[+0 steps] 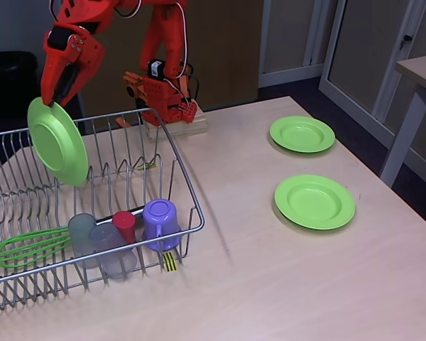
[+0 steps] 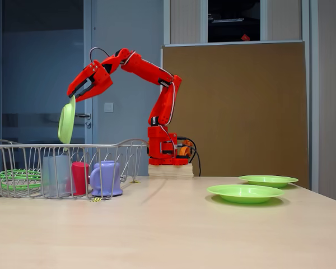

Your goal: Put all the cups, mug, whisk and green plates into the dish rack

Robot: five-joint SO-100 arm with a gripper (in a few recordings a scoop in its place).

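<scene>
plate held over rack

green plate (image 1: 57, 141) on edge, pinched at top rim by jaws, hanging above dish rack (image 1: 188, 186). cups (image 1: 99, 241), mug (image 1: 160, 222), whisk (image 1: 25, 246) inside rack. two more plates (image 1: 314, 201) flat on desk (image 1: 270, 284).

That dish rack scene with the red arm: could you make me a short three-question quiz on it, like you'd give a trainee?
1. True or false: the gripper is holding a green plate above the dish rack.
2. How many green plates lie flat on the table? A) none B) one C) two
3. Fill in: inside the rack, the green whisk lies to the ___ of the cups in the fixed view from above.

Key
1. True. The plate hangs on edge from the gripper, over the rack.
2. C. A near plate and a far plate.
3. Left. The red cup, two grey cups and purple mug stand to its right.
</scene>
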